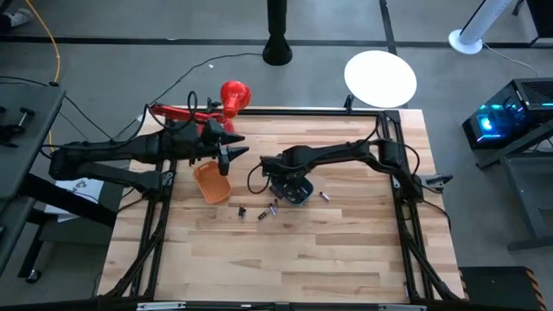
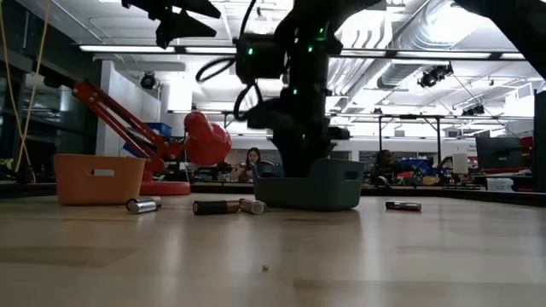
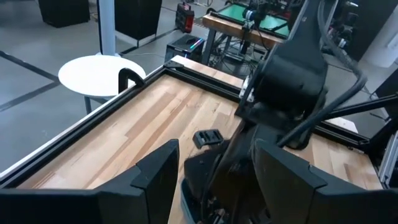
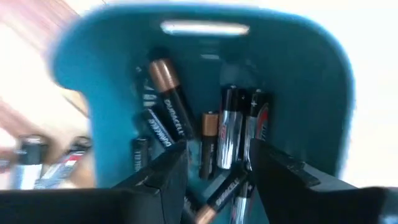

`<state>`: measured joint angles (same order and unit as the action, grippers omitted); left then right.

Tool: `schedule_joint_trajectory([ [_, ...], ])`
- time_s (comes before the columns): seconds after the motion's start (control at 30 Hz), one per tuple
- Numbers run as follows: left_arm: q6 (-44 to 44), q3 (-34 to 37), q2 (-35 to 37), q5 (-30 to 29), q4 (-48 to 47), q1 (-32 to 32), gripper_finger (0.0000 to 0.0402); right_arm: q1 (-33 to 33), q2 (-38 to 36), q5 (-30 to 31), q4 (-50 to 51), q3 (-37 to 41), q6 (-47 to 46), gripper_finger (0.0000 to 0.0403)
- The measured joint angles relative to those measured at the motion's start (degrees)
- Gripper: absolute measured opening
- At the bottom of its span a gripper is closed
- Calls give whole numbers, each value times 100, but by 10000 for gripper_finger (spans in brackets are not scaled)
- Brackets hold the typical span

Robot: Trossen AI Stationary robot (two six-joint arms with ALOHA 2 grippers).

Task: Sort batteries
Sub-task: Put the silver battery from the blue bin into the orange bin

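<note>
Right wrist view alone looks into the teal bin (image 4: 205,74): several batteries (image 4: 171,109) lie heaped inside, some copper-topped black, some black-silver w/ red marks. Right pincer (image 4: 214,165) hangs just over that heap, fingers spread w/ a gap, nothing pinched betw. them. Same view catches more batteries on the wood just outside the bin wall.

High view gives the layout: right pincer (image 1: 289,183) over the teal bin (image 1: 298,198) mid-tabletop (image 1: 346,259); orange bin (image 1: 211,183) to its left; loose batteries (image 1: 268,210) scattered near side of the bins, one more (image 1: 325,196) just right of the teal bin. Left pincer (image 1: 235,154) sits above the orange bin's far edge, fingers spread, empty.

Low view shows batteries (image 2: 216,206) lying flat on the tabletop betw. the orange bin (image 2: 98,177) and teal bin (image 2: 311,189), another (image 2: 403,205) off to the right; right arm blocks the bin's inside here. Red desk lamp (image 2: 200,136) stands behind, people seated far back in the room.

Left wrist view: own fingers (image 3: 155,180) apart, right arm's dark body fills the middle & hides the bin; white round table beyond the tabletop edge.
</note>
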<state>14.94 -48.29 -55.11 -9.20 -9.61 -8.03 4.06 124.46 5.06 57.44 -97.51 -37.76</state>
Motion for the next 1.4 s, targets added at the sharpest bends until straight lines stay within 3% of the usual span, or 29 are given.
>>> schedule_joint_trajectory([
  [0.33,-2,0,-2,-43,-2,-2,193,71,295,67,-31,-22,72,165],
  [0.5,-2,0,-1,-43,-3,-2,193,142,333,-801,-674,0,216,165],
  [0.83,-2,0,-2,-47,-25,13,193,121,332,-557,-673,-6,41,165],
  [0.97,-1,0,-2,-45,-22,17,193,106,368,-719,-418,-285,82,165],
  [1.17,0,0,0,-27,-24,20,193,75,337,-218,-24,-994,377,165],
  [1.4,101,0,-2,-15,-24,20,193,209,369,-126,-43,-1034,305,165],
])
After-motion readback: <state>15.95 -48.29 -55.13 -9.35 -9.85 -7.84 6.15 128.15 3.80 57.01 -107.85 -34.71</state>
